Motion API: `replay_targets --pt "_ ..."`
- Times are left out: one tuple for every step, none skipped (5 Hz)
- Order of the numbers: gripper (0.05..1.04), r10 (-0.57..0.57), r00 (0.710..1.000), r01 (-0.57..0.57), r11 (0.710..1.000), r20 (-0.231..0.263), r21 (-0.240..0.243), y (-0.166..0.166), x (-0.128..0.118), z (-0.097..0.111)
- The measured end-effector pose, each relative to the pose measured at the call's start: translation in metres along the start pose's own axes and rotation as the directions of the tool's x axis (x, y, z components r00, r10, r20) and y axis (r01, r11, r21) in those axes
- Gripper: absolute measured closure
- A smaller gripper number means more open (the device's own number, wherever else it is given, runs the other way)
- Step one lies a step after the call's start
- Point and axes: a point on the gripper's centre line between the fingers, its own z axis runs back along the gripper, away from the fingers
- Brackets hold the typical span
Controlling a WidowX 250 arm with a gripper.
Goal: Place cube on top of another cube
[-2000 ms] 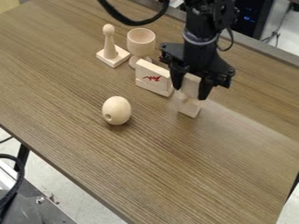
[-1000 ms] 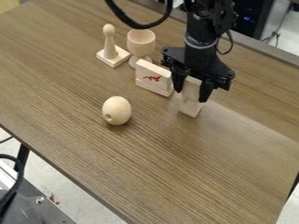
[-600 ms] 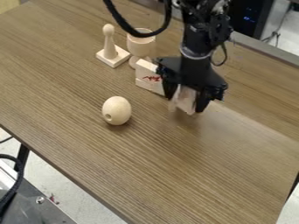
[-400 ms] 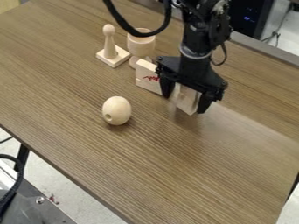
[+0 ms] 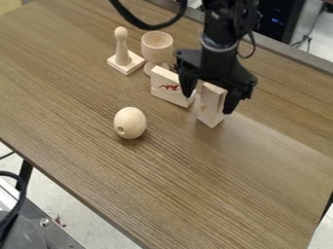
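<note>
Nothing legible. Red, script-like scrawl (image 5: 169, 87) on broad front face of pale wooden block (image 5: 157, 83), just beside wooden goblet (image 5: 157, 47). Too small to make out as letters, numbers or sign.

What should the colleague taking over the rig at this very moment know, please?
Gripper: open, its fingers on either side of the upper block.
Blocks: the upper block appears to sit on the lower block, right of the red-marked block in the view.
Done: stacking looks complete.
Left: probably just raise the gripper clear without nudging the stack, then check that it stands.
</note>
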Motion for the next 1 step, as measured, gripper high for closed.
replay_targets --pt "0.083 0.02 0.997 -0.017 0.999 0.072 -0.034 -0.0009 0.0105 0.0356"
